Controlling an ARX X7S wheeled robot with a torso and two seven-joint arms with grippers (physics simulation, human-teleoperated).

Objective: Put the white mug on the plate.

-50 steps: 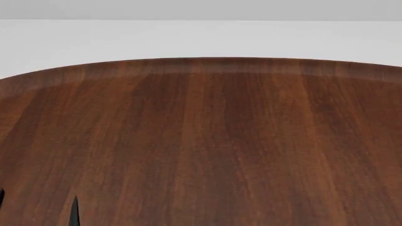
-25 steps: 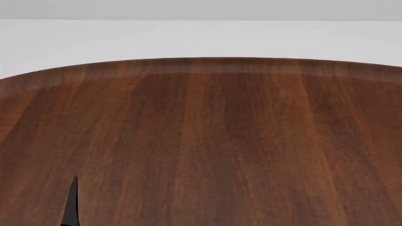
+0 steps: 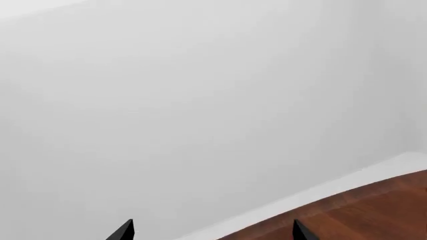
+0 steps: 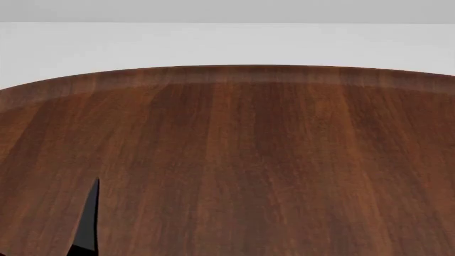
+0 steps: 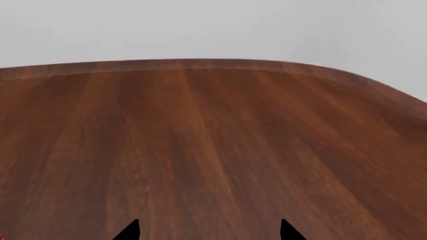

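Mug, plate unseen; wood table (image 4: 249,160); L end effector (image 3: 212,231) & R end effector (image 5: 209,231) tips spread.

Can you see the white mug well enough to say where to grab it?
No. No view shows the mug, only the wooden table, the open left gripper and the open right gripper. Grip part and approach side can't be judged; look around for it first.

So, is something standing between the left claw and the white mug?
I cannot tell. No view shows the mug or the plate. Ahead of the left claw is only white background and an edge of the table; ahead of the right claw only bare wood. Nothing visible blocks either.
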